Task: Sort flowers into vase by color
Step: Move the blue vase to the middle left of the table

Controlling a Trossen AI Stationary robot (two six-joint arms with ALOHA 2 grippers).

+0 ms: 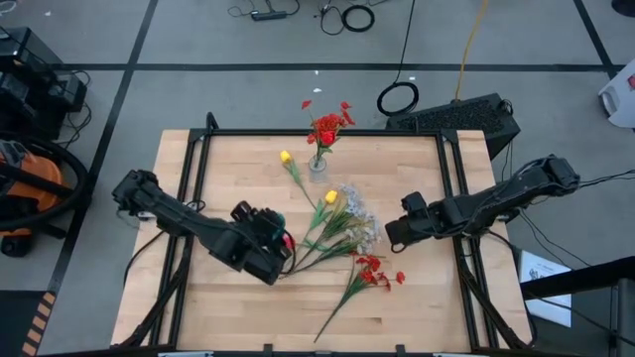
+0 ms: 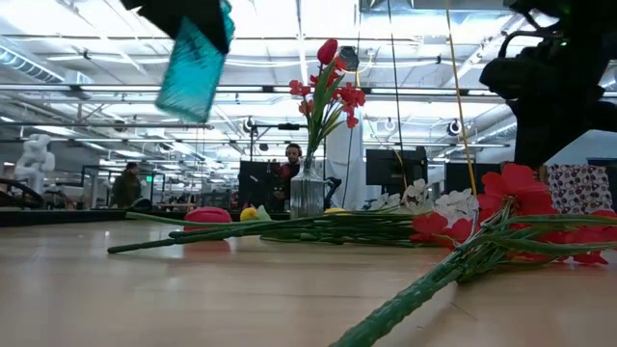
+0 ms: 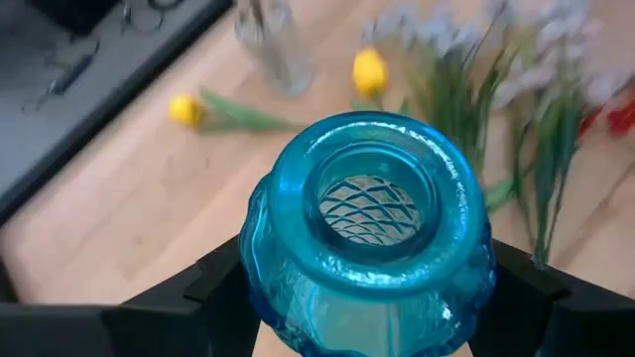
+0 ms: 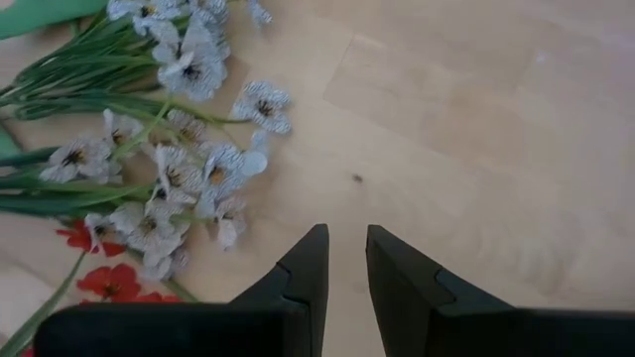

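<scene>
My left gripper [image 1: 266,248] is shut on a blue glass vase [image 3: 369,213], which hangs high over the table's left part [image 2: 194,60]. A clear vase [image 1: 317,165] with red flowers [image 1: 327,127] stands at the far middle. On the wood lie yellow tulips [image 1: 286,157] [image 1: 330,196], pale white-grey sprays [image 4: 189,169] and red blooms [image 1: 375,270], their stalks fanning toward my left gripper. My right gripper [image 4: 343,243] hovers to the right of the sprays. Its fingers are slightly apart, with nothing between them. My left gripper pinches the blue vase between its two fingers, one on each side of the ribbed body [image 3: 260,297] below the thick rim. The vase is lifted clear of the table and tilted [image 2: 194,60]. Its open mouth [image 3: 375,203] faces the wrist camera.
A red bud [image 2: 207,216] lies on the table under the lifted vase. Bare wood stretches along the near edge and to the right of the sprays [image 4: 476,119]. A black frame [image 1: 327,133] borders the table, and people show in the room behind it.
</scene>
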